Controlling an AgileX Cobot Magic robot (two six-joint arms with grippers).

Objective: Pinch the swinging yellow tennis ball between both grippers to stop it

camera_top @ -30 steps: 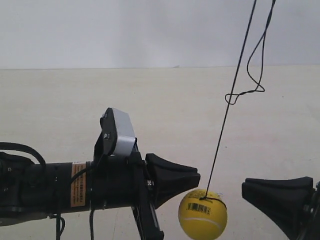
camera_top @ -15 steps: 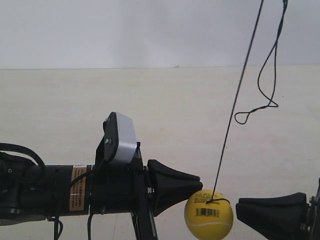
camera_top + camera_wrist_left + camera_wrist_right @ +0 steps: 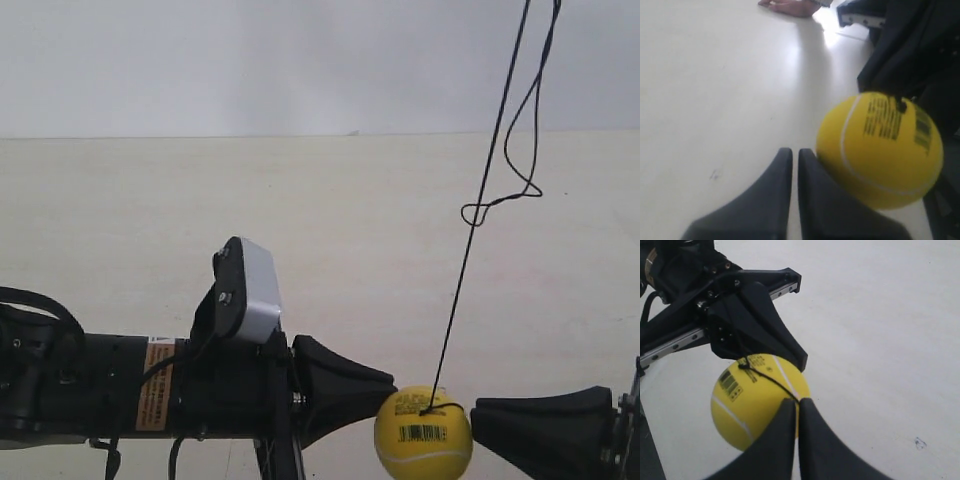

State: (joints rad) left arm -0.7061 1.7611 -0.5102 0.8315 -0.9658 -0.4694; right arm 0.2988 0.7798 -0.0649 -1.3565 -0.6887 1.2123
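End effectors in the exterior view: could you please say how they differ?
The end effector at the exterior view's left shows its arm, orange label and camera; the end effector at the exterior view's right is cropped by the frame. The first meets the yellow tennis ball higher up. Both are black, tapered.

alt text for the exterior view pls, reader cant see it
A yellow tennis ball hangs on a black string between two black pointed grippers whose tips meet or nearly meet its sides. The gripper at the exterior view's left carries a white-grey camera box; the gripper at the exterior view's right is cut off by the edge.
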